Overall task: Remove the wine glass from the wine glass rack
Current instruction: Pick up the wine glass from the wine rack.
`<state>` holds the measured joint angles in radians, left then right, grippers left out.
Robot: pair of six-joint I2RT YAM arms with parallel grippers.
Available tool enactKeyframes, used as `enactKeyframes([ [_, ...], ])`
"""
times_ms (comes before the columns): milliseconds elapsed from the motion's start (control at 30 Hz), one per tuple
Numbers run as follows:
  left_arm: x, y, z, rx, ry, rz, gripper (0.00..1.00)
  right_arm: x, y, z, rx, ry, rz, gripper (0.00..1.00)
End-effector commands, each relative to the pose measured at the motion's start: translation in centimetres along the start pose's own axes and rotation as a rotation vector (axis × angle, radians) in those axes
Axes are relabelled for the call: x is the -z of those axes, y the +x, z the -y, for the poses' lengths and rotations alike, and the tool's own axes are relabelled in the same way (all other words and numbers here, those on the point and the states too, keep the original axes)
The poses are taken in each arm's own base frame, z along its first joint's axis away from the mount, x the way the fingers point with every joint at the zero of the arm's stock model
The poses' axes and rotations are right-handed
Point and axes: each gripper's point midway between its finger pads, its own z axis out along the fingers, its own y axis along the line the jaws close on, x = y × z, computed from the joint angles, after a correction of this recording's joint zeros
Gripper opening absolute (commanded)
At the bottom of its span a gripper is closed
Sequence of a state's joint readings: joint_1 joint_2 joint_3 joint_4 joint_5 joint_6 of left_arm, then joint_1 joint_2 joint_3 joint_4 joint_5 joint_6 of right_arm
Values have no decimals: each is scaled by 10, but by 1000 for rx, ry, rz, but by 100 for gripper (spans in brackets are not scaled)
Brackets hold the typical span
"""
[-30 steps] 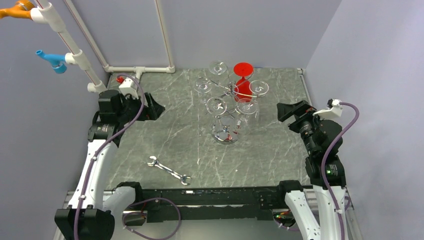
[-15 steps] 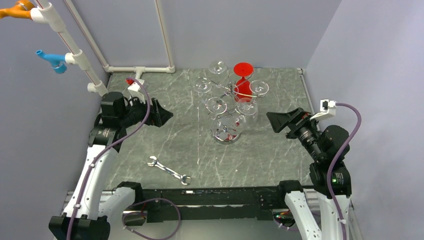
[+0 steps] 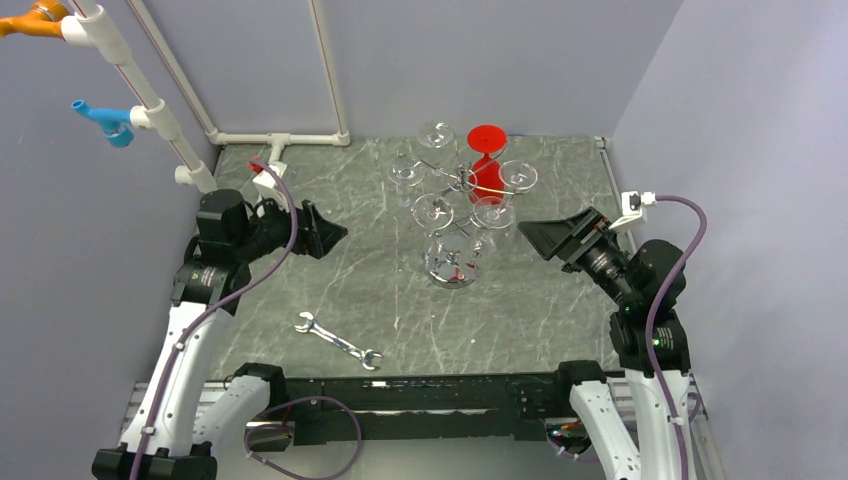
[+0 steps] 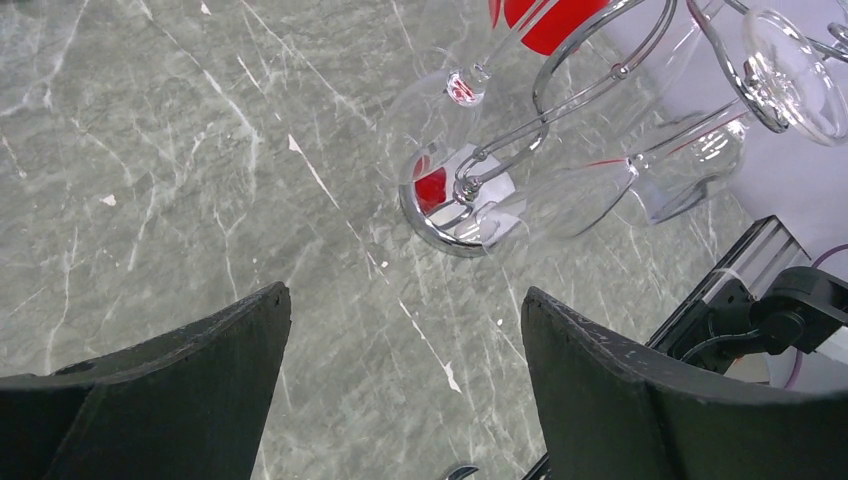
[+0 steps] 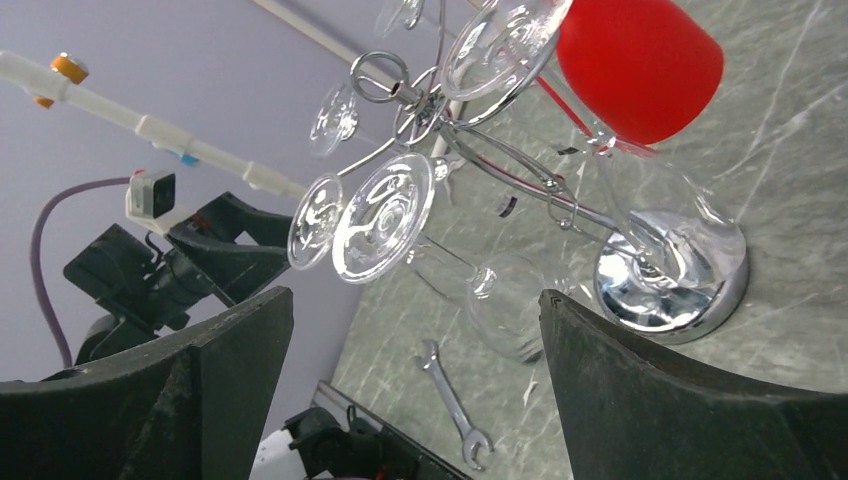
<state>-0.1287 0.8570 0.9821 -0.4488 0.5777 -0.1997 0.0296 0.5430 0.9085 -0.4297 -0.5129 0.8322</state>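
Note:
The chrome wine glass rack stands mid-table, with its round shiny base, central post and curled arms. Several clear wine glasses hang upside down from the arms, and one red wine glass hangs at the back. My left gripper is open and empty, left of the rack and apart from it. My right gripper is open and empty, just right of the rack. The left wrist view shows the rack base ahead of my gripper. The right wrist view shows the rack base, the red glass and a clear glass beyond my gripper.
A silver wrench lies on the grey marbled table near the front edge; it also shows in the right wrist view. White PVC pipes with orange and blue fittings stand at the back left. Purple walls close in the table.
Both arms have swung inward toward the rack. The right gripper has come left, close to the rack's right side. The left gripper has moved right and then barely shifted.

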Motion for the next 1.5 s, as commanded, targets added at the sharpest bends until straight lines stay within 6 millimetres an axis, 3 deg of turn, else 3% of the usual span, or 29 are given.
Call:
enactKeyframes([
  [0, 7, -19, 13, -44, 35, 76, 88, -4, 0, -15, -29, -79, -23, 93],
  [233, 14, -27, 17, -64, 24, 127, 88, -5, -5, -22, -74, -85, -21, 89],
  [467, 18, -27, 19, -84, 25, 142, 87, -21, -6, -17, -157, -103, -41, 72],
  [833, 24, -28, 24, -115, 35, 174, 87, -37, -7, -18, -181, -127, -103, 55],
  [1467, 25, -28, 21, -110, 18, 181, 87, -39, -6, -28, -189, -157, -158, 42],
])
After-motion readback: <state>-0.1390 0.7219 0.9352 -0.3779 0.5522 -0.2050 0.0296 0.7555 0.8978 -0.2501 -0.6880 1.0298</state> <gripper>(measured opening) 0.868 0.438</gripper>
